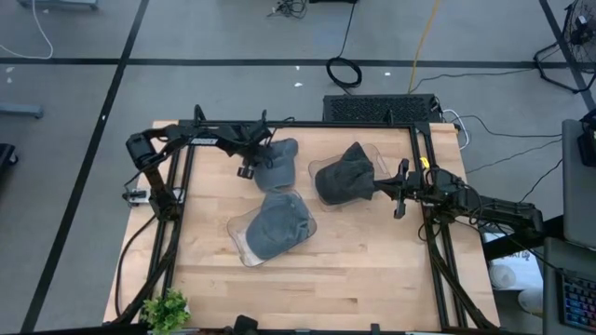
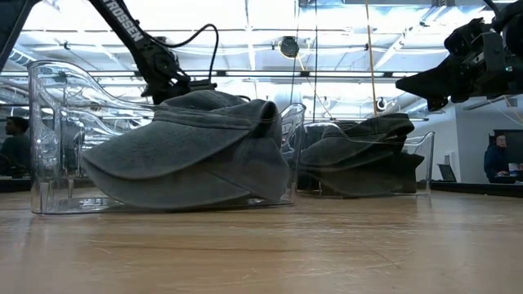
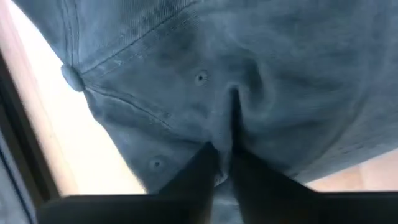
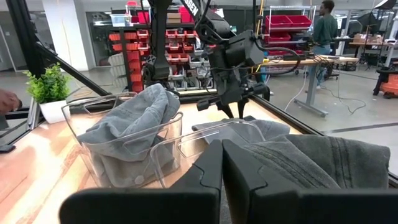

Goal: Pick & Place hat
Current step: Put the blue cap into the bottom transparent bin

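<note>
Three caps are in view. A blue-grey cap (image 1: 281, 167) lies on the table near its far edge, and my left gripper (image 1: 257, 162) is shut on its crown from above. A second grey cap (image 1: 279, 226) sits in a clear holder (image 1: 239, 233) nearer the front; it also shows in the low view (image 2: 188, 147). A dark cap (image 1: 345, 175) sits in another clear holder (image 1: 318, 167). My right gripper (image 4: 221, 165) is shut and empty, raised just to the table's right of the dark cap (image 4: 311, 162). My left gripper pinches a small raised fold of the crown cloth (image 3: 235, 109) between its two fingers (image 3: 202, 171), coming from above and pointing down. The cloth puckers into a crease at the fingertips. The cap (image 4: 249, 130) seems to lie flat on the table under the gripper.
A small potted plant (image 1: 168, 309) stands at the table's near left corner. Black frame rails (image 1: 182, 186) run along the left and right sides. Bare wood lies across the near half of the table. People stand in the room beyond.
</note>
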Controlling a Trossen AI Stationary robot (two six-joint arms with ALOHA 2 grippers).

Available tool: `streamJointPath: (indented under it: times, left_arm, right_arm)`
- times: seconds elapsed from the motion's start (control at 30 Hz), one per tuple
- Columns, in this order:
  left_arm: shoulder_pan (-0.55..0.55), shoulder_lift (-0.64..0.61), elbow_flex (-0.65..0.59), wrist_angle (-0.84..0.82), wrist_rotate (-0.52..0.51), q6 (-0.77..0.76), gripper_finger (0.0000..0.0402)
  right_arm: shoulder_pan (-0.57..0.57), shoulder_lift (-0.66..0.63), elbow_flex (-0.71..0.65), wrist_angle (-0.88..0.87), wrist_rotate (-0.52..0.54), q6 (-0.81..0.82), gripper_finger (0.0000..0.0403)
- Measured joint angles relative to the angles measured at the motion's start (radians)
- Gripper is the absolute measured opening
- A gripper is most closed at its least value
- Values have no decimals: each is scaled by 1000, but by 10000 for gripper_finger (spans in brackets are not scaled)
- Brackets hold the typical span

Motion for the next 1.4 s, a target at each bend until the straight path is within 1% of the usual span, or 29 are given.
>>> streamJointPath:
  times: [0.03, 0.07, 0.1, 0.17, 0.27, 0.33, 0.57, 0.77, 1.0, 1.17, 1.33, 1.4]
  left_arm:
    - [0, -6, 0, -9, 11, -9, 35]
    - [0, -12, 1, -20, 20, -22, 20]
    - [0, -21, 4, -27, 20, -37, 14]
    - [-3, -51, 4, -34, -7, -46, 13]
    - [-20, -110, 5, -32, -103, -23, 7]
    - [-26, -162, 5, -26, -143, -14, 6]
    - [-48, -370, 6, -32, -164, -12, 4]
    - [-115, -553, 6, -36, -269, -13, 3]
    - [-217, -734, 9, -19, -344, -5, 3]
    - [-292, -804, 55, -31, -396, -6, 5]
    - [-380, -812, 142, -91, -392, -48, 4]
    - [-417, -804, 176, -128, -355, -64, 6]
  right_arm:
    - [0, 0, 0, 0, 0, 0, 0]
    - [0, 0, 0, 0, 0, 0, 0]
    - [0, 0, 0, 0, 0, 0, 0]
    - [0, 0, 0, 0, 0, 0, 0]
    - [0, 0, 0, 0, 0, 0, 0]
    - [0, 0, 0, 0, 0, 0, 0]
    - [0, 0, 0, 0, 0, 0, 0]
    - [0, 0, 0, 0, 0, 0, 0]
    - [0, 0, 0, 0, 0, 0, 0]
    - [0, 0, 0, 0, 0, 0, 0]
    - [0, 0, 0, 0, 0, 0, 0]
    - [0, 0, 0, 0, 0, 0, 0]
